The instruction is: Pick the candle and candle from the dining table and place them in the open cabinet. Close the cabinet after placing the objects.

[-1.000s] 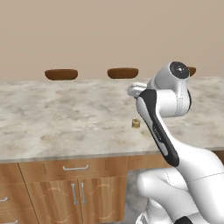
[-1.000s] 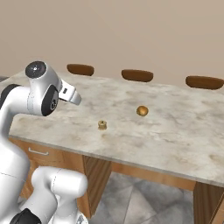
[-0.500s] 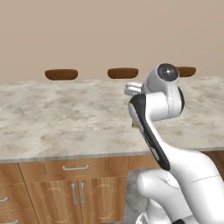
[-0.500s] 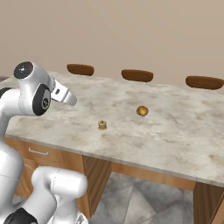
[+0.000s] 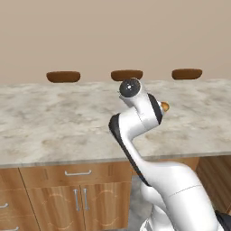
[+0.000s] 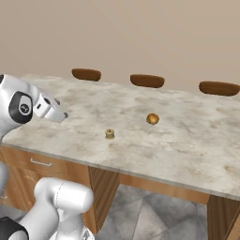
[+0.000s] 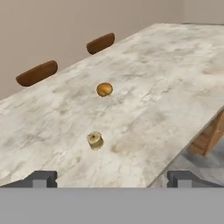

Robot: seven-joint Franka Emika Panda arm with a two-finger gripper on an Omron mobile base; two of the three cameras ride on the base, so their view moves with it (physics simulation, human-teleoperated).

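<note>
Nearest the cameras, the white arm with dark joints rises over the front edge of the long dining table (image 6: pixel 187 154), a counter with a beige-grey marbled stone top over light wood drawers and doors (image 5: pixel 58 198) with short silver handles. Its two-finger gripper (image 7: pixel 112 177) hangs above that near edge with nothing between the two small dark fingertips (image 7: pixel 41 177), which stand wide apart at the bottom of the hand view; the jaws are fully spread and grip nothing.

Just beyond, a short stubby golden-tan candle (image 6: pixel 109 134) stands upright on the stone, a little in from the front edge and apart from the gripper. In the hand view this candle (image 7: pixel 95 140) sits ahead of the fingertips, slightly to the left of the midline between them.

Farther in, a small round orange candle (image 6: pixel 152 118) rests on the tabletop, well apart from the other candle; the left base view catches a sliver of it (image 5: pixel 165 106) past the arm's upper link.

Along the table's far edge, three dark-brown rounded seat backs (image 6: pixel 147 80) show against the plain beige wall (image 6: pixel 140 33).
</note>
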